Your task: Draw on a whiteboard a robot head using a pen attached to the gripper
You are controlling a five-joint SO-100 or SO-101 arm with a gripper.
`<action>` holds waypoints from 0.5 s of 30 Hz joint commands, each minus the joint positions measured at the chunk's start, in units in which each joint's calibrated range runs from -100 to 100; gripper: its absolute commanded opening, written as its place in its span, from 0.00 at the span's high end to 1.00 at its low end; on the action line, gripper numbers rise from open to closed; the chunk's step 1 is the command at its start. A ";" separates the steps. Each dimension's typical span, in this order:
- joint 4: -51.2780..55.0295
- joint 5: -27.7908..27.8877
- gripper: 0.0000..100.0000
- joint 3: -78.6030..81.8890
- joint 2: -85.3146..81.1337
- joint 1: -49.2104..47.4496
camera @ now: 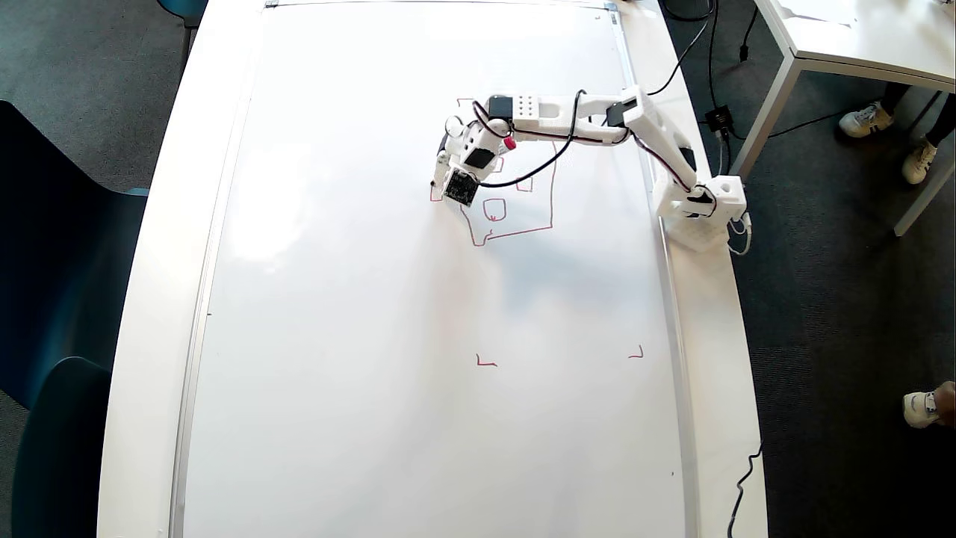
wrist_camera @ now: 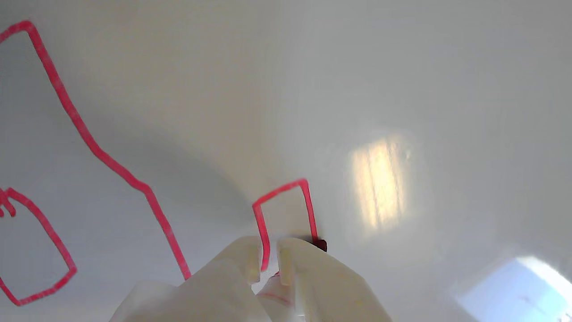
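The whiteboard (camera: 418, 418) covers most of the table in the overhead view. The robot head (camera: 523, 232) is a thin red outline in its upper middle, with small squares inside (camera: 494, 211). My gripper (camera: 442, 173) hovers over the drawing's left edge, shut on the pen, whose red cap end (camera: 509, 143) points back along the arm. In the wrist view the gripper (wrist_camera: 269, 250) enters from the bottom, and the pen's dark red tip (wrist_camera: 321, 244) touches the board at the lower right end of a small open box (wrist_camera: 279, 192). The head's outline (wrist_camera: 89, 143) runs to the left.
The arm's white base (camera: 698, 209) stands at the board's right edge. Two red corner marks (camera: 486, 362) (camera: 636, 354) lie lower on the board. Dark chairs (camera: 60, 246) stand at the left. Another table (camera: 859, 37), cables (camera: 709, 67) and people's shoes (camera: 866, 119) are at the right.
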 commanded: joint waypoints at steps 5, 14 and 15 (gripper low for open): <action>0.38 1.22 0.99 -0.77 -0.42 3.19; 0.47 1.22 0.99 8.13 -5.03 3.34; 0.38 1.17 0.99 9.13 -5.79 3.19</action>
